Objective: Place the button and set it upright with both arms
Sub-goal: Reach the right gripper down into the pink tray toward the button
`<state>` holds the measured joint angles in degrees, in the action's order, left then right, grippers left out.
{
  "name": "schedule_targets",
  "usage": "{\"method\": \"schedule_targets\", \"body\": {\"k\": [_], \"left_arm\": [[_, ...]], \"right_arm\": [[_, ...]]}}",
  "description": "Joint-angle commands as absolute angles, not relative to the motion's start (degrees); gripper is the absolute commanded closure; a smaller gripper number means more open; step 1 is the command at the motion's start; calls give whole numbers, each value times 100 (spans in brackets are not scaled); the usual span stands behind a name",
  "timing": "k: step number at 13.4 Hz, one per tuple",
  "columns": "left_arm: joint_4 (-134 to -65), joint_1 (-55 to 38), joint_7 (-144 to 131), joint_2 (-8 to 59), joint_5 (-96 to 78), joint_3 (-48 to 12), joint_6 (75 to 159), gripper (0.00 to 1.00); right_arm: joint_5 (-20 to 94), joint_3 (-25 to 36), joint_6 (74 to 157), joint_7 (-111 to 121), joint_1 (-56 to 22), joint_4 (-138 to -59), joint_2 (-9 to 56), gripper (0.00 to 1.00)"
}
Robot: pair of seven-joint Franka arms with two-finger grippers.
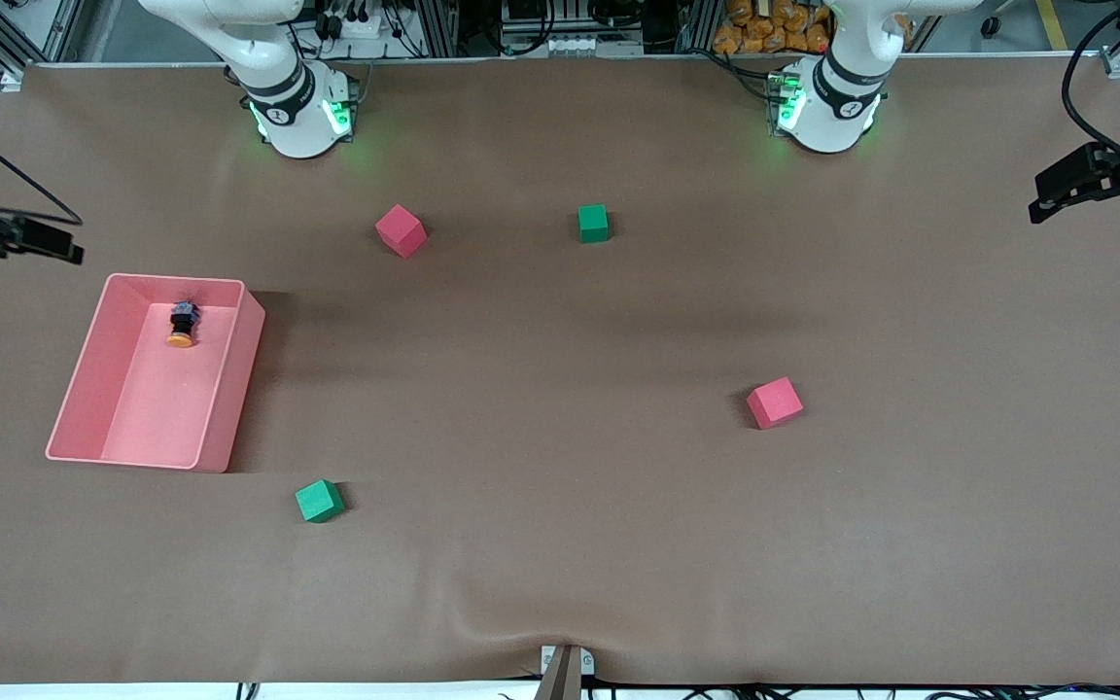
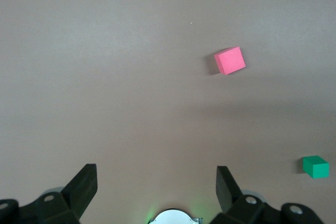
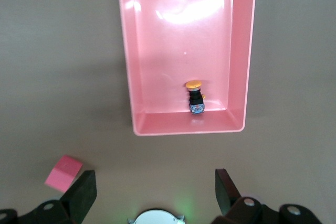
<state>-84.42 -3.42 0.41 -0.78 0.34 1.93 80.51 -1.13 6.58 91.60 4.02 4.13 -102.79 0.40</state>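
Note:
The button (image 1: 181, 324) lies on its side in the pink bin (image 1: 229, 389), near the bin's end farther from the front camera. Its orange cap points toward that camera and its dark body away from it. In the right wrist view the button (image 3: 195, 97) shows on the floor of the bin (image 3: 181, 128). My right gripper (image 3: 155, 173) hangs open and empty, high over the table near its own base. My left gripper (image 2: 156, 170) is also open and empty, high over bare table near its base. Both hands show in the front view.
Two red cubes (image 1: 400, 230) (image 1: 774, 402) and two green cubes (image 1: 593, 223) (image 1: 319, 501) lie scattered on the brown table. The left wrist view shows a red cube (image 2: 230, 60) and a green cube (image 2: 315, 167). My black grippers stick in at both side edges.

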Motion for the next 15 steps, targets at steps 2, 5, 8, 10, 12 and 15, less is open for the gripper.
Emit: {"method": "schedule_targets", "body": {"k": [2, 5, 8, 10, 12, 15], "left_arm": [[-8411, -299, 176, -79, -26, 193, 8042, 0], [-8411, -299, 176, -79, -26, 193, 8042, 0], [-8411, -299, 176, -79, -9, 193, 8042, 0], [-8411, -299, 176, -79, -26, 193, 8042, 0], [-8411, -299, 167, -70, -35, 193, 8042, 0], [-8402, -299, 176, -70, -35, 193, 8042, 0]], "right_arm": [[-264, 606, 10806, 745, 816, -11433, 314, 0], [-264, 606, 11564, 1404, 1177, -11514, 1262, 0], [-255, 598, 12109, 1608, 1301, -11680, 1774, 0], [-255, 589, 12531, 1608, 1266, -12048, 1784, 0], [-255, 589, 12944, 1626, 1266, -12338, 1793, 0], [-246, 580, 13482, 1626, 1248, -12787, 1845, 0]]}}
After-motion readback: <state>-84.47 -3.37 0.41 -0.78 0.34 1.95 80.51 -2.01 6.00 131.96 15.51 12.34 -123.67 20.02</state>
